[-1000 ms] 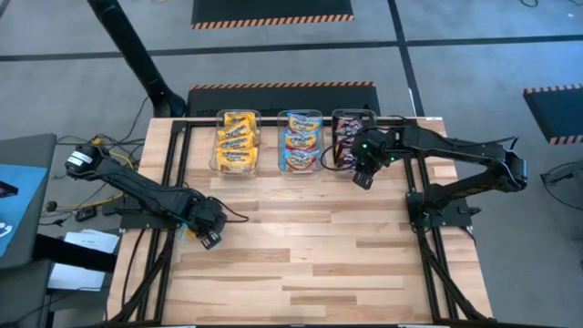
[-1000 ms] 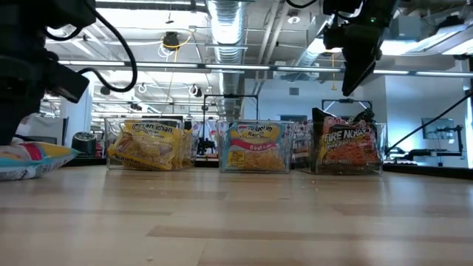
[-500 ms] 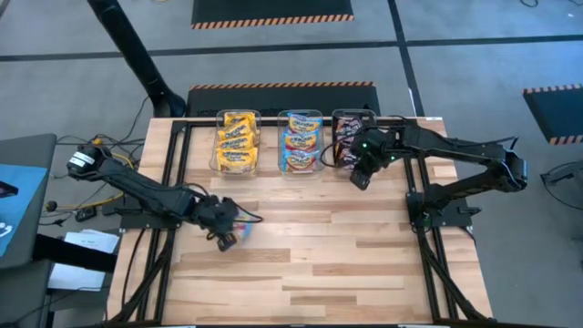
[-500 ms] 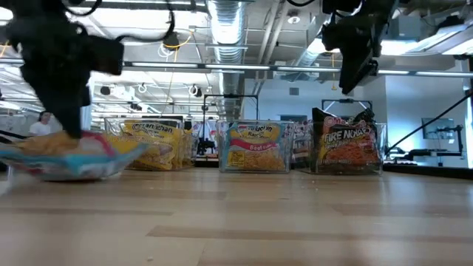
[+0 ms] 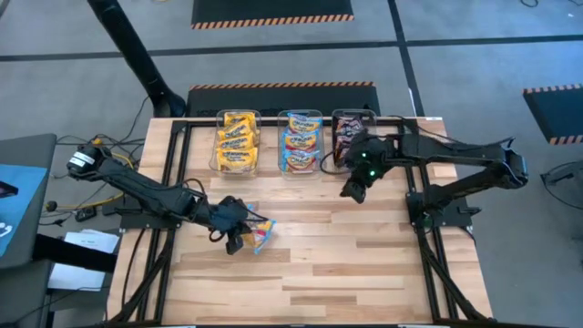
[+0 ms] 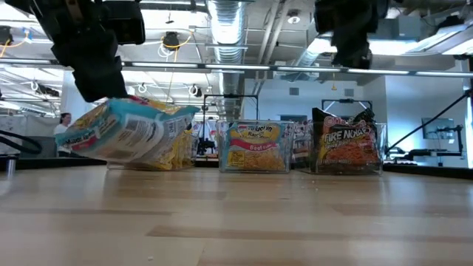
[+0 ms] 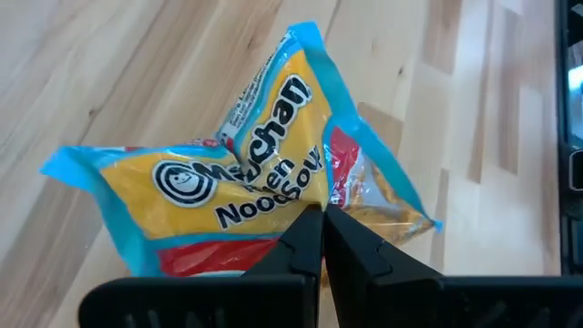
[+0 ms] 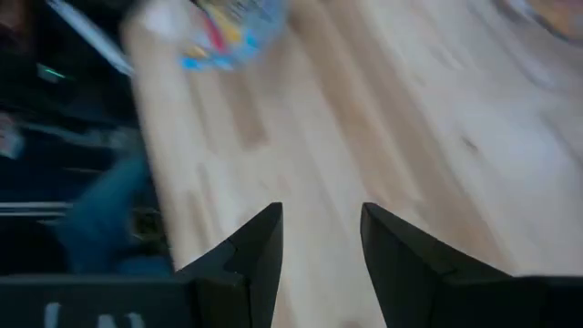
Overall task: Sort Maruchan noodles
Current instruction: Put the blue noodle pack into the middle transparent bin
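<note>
Nearly sorted: 3 clear plastic bins (image 5: 286, 144) hold their kinds, while the left gripper (image 5: 239, 227) clenches the last light-blue-and-yellow crinkly noodle packet (image 5: 261, 234) above the wooden table (image 5: 346, 255), and the right gripper (image 5: 351, 190) hangs released, empty.

"Maruchan Noodle Sou–" on the blue-yellow packet (image 7: 246, 196) — "FIRE NOODLE" on the black-red packet (image 6: 347, 144).

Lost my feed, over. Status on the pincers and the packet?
Left pincer shut on blue packet, lifted off table. Right pincer open, empty, hovering near black-red bin. Nothing in the way.
</note>
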